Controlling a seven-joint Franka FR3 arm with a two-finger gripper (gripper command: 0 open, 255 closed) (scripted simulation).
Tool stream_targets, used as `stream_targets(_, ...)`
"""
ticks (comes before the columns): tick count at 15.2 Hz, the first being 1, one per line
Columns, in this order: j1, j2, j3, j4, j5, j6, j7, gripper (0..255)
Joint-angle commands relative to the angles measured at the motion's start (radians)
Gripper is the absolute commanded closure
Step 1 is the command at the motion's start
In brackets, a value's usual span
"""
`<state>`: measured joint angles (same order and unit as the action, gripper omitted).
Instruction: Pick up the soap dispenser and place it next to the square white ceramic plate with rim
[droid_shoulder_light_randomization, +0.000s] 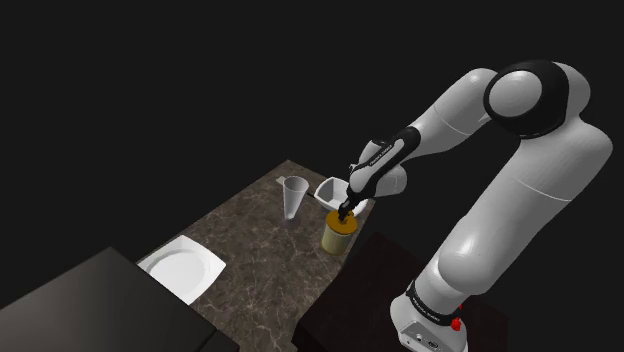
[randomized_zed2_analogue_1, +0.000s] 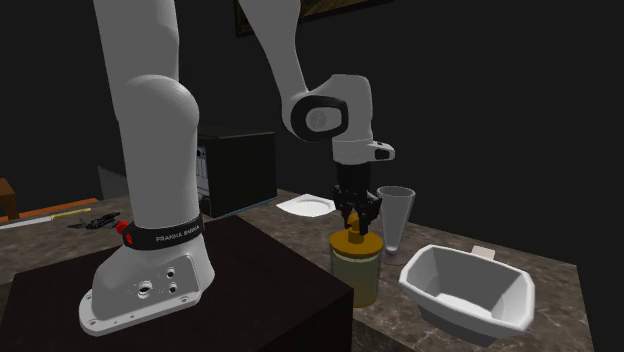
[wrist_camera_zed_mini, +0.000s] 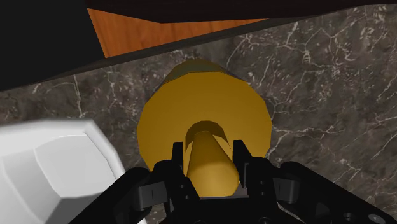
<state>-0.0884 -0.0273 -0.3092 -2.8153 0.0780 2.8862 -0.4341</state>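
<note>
A yellow soap dispenser (droid_shoulder_light_randomization: 339, 235) (randomized_zed2_analogue_1: 355, 268) (wrist_camera_zed_mini: 203, 114) stands upright on the dark marbled counter (droid_shoulder_light_randomization: 255, 270), close to the stand. My gripper (droid_shoulder_light_randomization: 346, 210) (randomized_zed2_analogue_1: 356, 220) (wrist_camera_zed_mini: 208, 167) comes straight down onto it. Its fingers (wrist_camera_zed_mini: 176, 163) are shut on the pump neck, one on each side. The square white plate (droid_shoulder_light_randomization: 182, 266) (randomized_zed2_analogue_1: 308, 206) lies flat farther along the counter, toward the shoulder view's lower left and well away from the dispenser.
A white angular bowl (droid_shoulder_light_randomization: 333, 190) (randomized_zed2_analogue_1: 465, 290) (wrist_camera_zed_mini: 51, 159) sits right beside the dispenser. A clear tapered cup (droid_shoulder_light_randomization: 293, 195) (randomized_zed2_analogue_1: 394, 215) stands just beyond. A black box (droid_shoulder_light_randomization: 60, 300) (randomized_zed2_analogue_1: 238, 168) borders the plate. The dark stand (randomized_zed2_analogue_1: 200, 290) edges the counter.
</note>
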Motion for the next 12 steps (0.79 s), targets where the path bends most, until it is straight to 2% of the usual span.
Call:
stream_targets(1, 0.0, 0.0, 0.0, 0.0, 0.0, 0.0, 0.0, 255)
stream_targets(6, 0.0, 0.0, 0.0, 0.0, 0.0, 0.0, 0.0, 255)
stream_targets(12, -0.032, -0.115, 0.007, 0.0, -0.111, -0.111, 0.081, 255)
